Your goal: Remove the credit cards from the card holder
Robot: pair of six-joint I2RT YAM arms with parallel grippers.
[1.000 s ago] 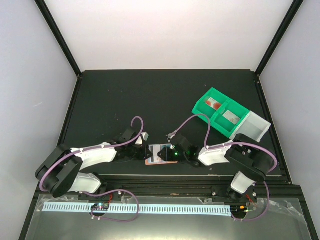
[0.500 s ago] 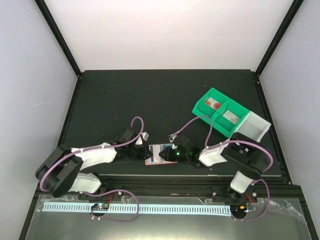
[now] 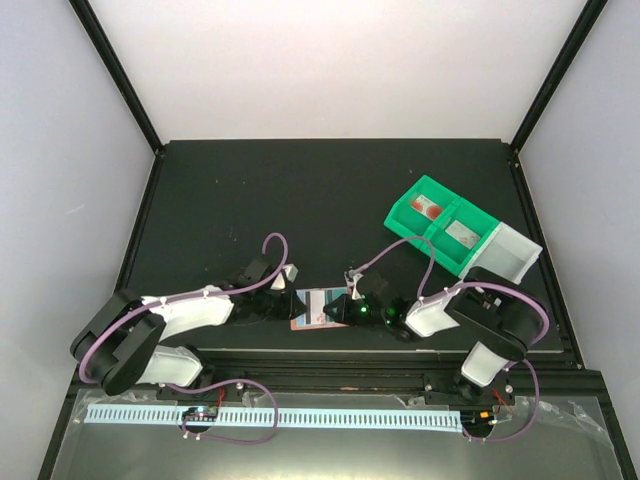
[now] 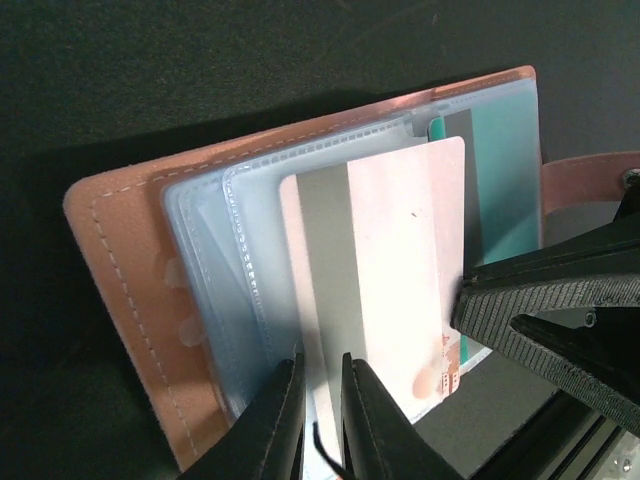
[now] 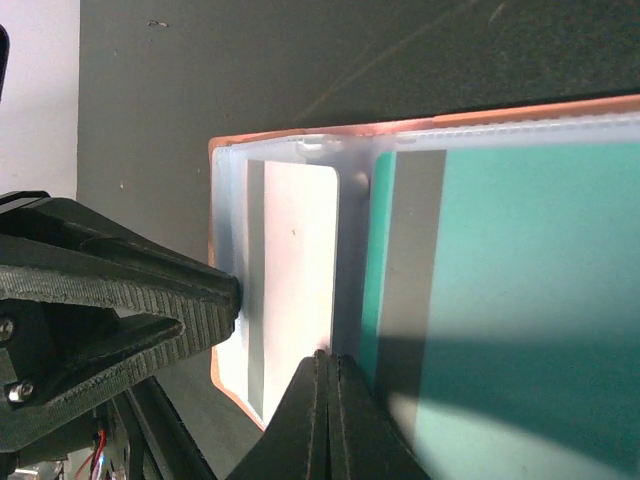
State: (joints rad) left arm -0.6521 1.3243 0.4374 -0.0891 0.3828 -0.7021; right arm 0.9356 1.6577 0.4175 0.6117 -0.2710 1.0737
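The left claw (image 4: pixel 322 365) is almost closed. Only a thin slit shows between its two fingers. The tips sit over the grey stripe (image 4: pixel 325 270) of a pale card (image 4: pixel 400 260). I cannot tell if they pinch the card or just press on it.

The right claw (image 5: pixel 326 362) is squeezed tight, with no slit at all. Its tip sits at the edge of a clear pocket (image 5: pixel 350 250), right between the pale card and a teal card (image 5: pixel 520 280). I cannot tell if it pinches the pocket or only touches it.

The two claws point at each other, one on each side of the pale card. The teal card lies just beside the pale card and has a grey stripe too.

The cards and clear pockets all lie in the card holder (image 4: pixel 120 260). It is pink with stitches along its rim, and it lies open and flat. Its little snap tab (image 4: pixel 585 175) sticks out on the side by the right claw.

The card holder rests on the black table (image 3: pixel 300 200), near the front edge, between the two arms. A green bin (image 3: pixel 440 222) stands well apart, farther back on the right.
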